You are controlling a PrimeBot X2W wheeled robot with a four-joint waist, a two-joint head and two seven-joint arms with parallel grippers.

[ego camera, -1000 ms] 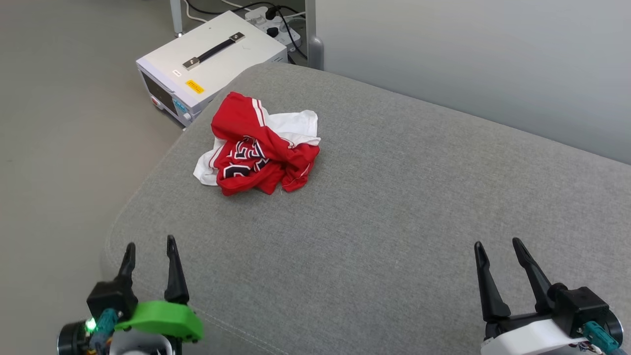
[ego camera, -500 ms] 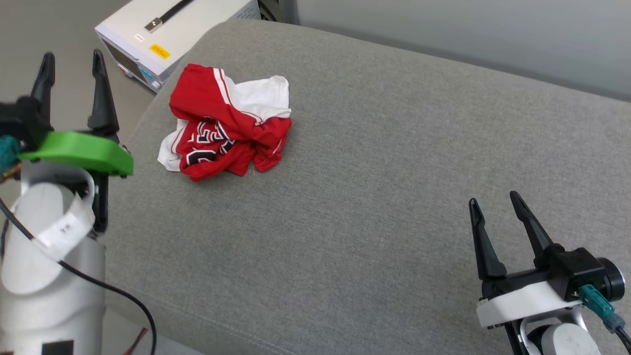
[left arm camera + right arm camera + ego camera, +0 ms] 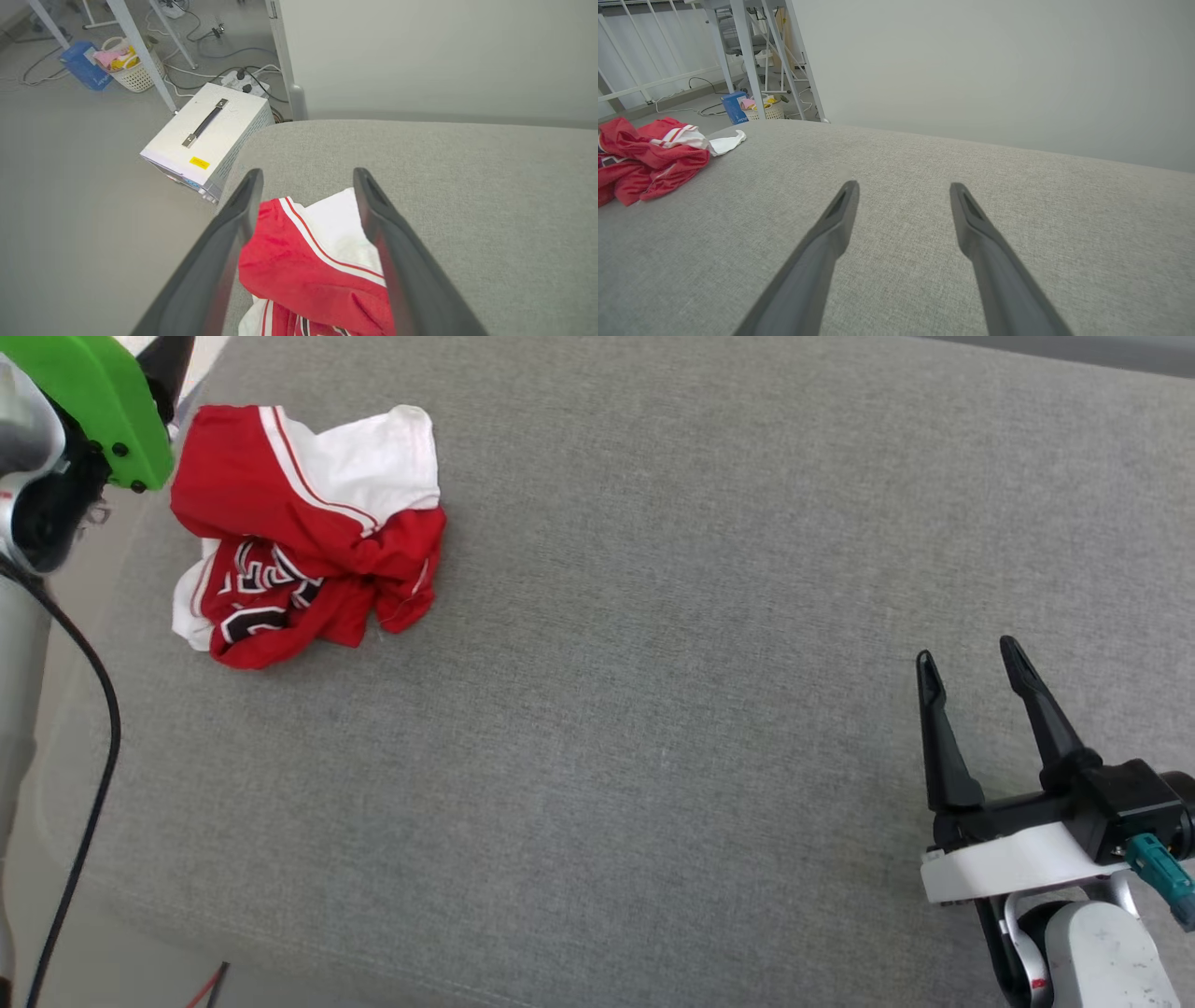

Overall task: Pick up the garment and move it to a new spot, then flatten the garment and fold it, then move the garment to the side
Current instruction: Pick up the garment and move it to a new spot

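Left hand (image 3: 307,171): two long dark fingers spread wide, empty, poised over the crumpled red jersey garment (image 3: 299,532) with white sleeve, striped trim and black white-outlined lettering. It doesn't touch the cloth. Right hand (image 3: 967,651): dark fingers also spread, empty, over the near right part of the large grey woven-fabric cushion (image 3: 653,709), well apart from the garment. The garment sits bunched near the cushion's far left corner, close to the left edge, white sleeve on the far side, lettering on the near side. A white metal box (image 3: 205,135) with black handle and yellow label stands on the floor beyond that corner.

Step in hand, as I read it: the first pick-up. To do it well, drop the left hand straight onto the highest red fold, straddling a thick ridge, not the loose white sleeve alone. Close fully before lifting. Lift until the trailing cloth clears the cushion, then carry toward the cushion's middle, away from the left edge.
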